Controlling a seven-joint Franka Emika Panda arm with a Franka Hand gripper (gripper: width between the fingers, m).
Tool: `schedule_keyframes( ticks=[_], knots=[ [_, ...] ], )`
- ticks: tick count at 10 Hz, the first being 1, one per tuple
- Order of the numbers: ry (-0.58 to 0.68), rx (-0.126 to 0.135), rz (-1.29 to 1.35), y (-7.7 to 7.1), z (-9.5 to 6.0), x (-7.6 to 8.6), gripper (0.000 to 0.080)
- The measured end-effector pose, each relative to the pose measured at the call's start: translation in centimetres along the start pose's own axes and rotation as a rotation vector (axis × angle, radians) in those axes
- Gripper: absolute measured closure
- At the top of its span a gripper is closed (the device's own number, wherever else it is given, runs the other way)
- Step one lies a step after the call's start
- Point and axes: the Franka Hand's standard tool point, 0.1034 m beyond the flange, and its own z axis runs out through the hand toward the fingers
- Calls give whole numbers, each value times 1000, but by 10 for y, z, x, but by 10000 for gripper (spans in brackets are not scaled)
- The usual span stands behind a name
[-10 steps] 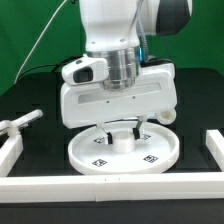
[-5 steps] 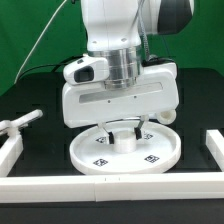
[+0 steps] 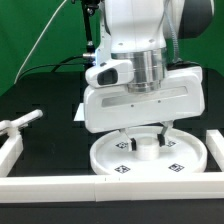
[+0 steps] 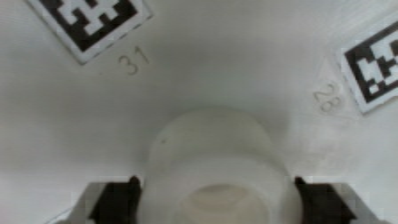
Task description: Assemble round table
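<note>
Gripping the short leg (image 4: 217, 150) in the hand (image 3: 148, 141), with fingers (image 4: 119, 200) drawn in close against its two sides, no wider than the leg itself. Holding it upright on the middle of the round disc (image 3: 100, 155), among square tags (image 4: 89, 25). Disc flat near the front edge of the worktop (image 3: 50, 140), toward the exterior view's right, just behind the front border bar (image 3: 50, 186). Well apart, by the edge on the exterior view's left, a small white part (image 3: 22, 121)
</note>
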Motion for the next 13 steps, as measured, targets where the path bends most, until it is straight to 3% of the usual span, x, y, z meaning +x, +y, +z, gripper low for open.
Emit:
schedule_keyframes(
  ticks=[3,5,7,8,9,10,12,13],
  knots=[
    [8,-3,28,-13,1,3,396],
    [29,-20,32,-13,1,2,396],
    [29,-20,32,-13,1,2,396],
    [28,-20,32,-13,2,2,320],
    [28,-20,32,-12,2,2,188],
    [6,-13,41,-13,0,-1,162],
    [-142,20,122,-26,-27,-12,152],
    [-164,18,134,-30,-41,-6,152]
  ],
)
